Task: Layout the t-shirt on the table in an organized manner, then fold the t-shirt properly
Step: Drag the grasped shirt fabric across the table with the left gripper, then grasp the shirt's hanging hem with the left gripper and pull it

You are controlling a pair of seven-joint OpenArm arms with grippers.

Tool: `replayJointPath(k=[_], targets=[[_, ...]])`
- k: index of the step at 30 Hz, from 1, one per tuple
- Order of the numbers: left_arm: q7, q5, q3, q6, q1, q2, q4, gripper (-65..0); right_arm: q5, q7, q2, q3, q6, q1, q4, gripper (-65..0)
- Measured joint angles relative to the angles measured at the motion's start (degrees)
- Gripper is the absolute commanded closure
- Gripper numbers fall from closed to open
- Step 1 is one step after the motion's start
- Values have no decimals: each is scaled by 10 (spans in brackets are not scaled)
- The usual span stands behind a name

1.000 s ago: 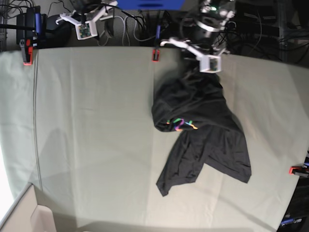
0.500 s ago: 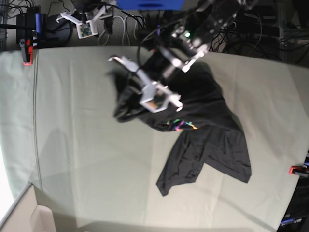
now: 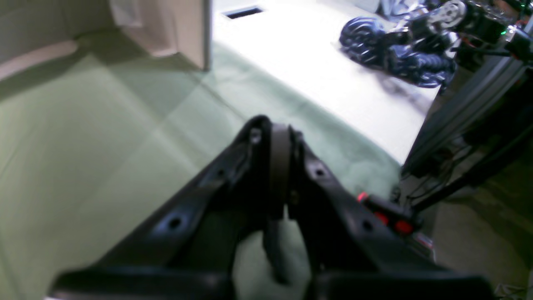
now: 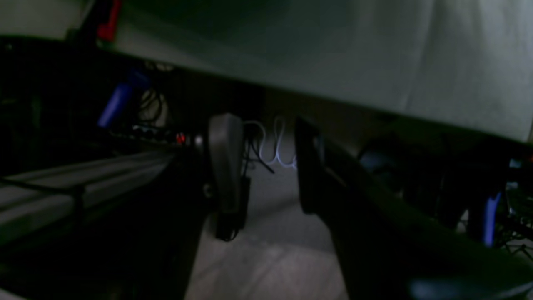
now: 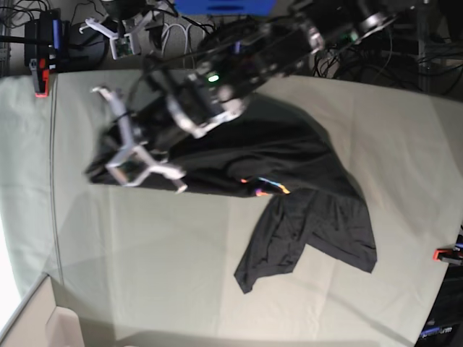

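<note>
The black t-shirt lies stretched across the table, with a bit of rainbow print showing at a fold. My left gripper is at the shirt's far left end, shut on a thin edge of the dark cloth. In the left wrist view the left gripper pinches that strip, and the t-shirt hangs blurred below it. My right gripper is behind the table's back edge. In the right wrist view the right gripper is open with nothing between its fingers.
Red clamps grip the table's edges. Cables and gear crowd the space behind the back edge. A pale box sits at the front left corner. The lower half of the shirt lies folded over at the right.
My left arm has swung from the back centre far to the left, dragging the shirt's upper part with it and stretching it wide. The right arm has barely moved.
</note>
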Motion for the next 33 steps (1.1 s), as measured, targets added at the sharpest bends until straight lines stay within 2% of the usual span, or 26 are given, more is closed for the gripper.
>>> replayJointPath(k=[5, 9, 10, 15, 17, 20, 23, 25, 27, 29, 31, 33], targets=[[-12, 0, 17, -1, -38, 56, -43, -5, 0, -4, 0, 0, 0, 0, 0, -225], [4, 0, 38, -1, -55, 77, -85, -26, 0, -3, 0, 0, 0, 0, 0, -225], [3, 0, 43, -1, -60, 78, -87, -57, 0, -3, 0, 0, 0, 0, 0, -225], [-1, -2, 50, 1, -69, 80, -91, -312, 0, -3, 0, 0, 0, 0, 0, -225], [-3, -2, 51, 1, -67, 78, -91, -359, 0, -3, 0, -1, 0, 0, 1, -225], [-9, -2, 36, -8, -64, 42, -76, -366, 0, -7, 0, -4, 0, 7, 1, -225], [-9, -6, -37, 5, -37, -4, -45, -366, 1, -3, 0, -4, 0, 12, 2, -225], [-11, -33, -101, 2, -8, -42, -12, -366, 0, -5, -3, -4, 0, 11, 2, -225], [-12, -60, -174, -7, 20, -80, 0, -366, 1, -5, -4, -4, 0, 11, 2, -225], [-9, -88, -262, 0, 51, -113, 3, -366, 1, -6, -4, -4, 0, 12, 2, -225], [-10, -112, -360, 9, 85, -133, 4, -367, 1, -5, -2, -4, 0, 14, 2, -225], [-19, -141, -454, 2, 114, -132, -11, -369, 0, -5, -2, -4, 0, 14, 2, -225]])
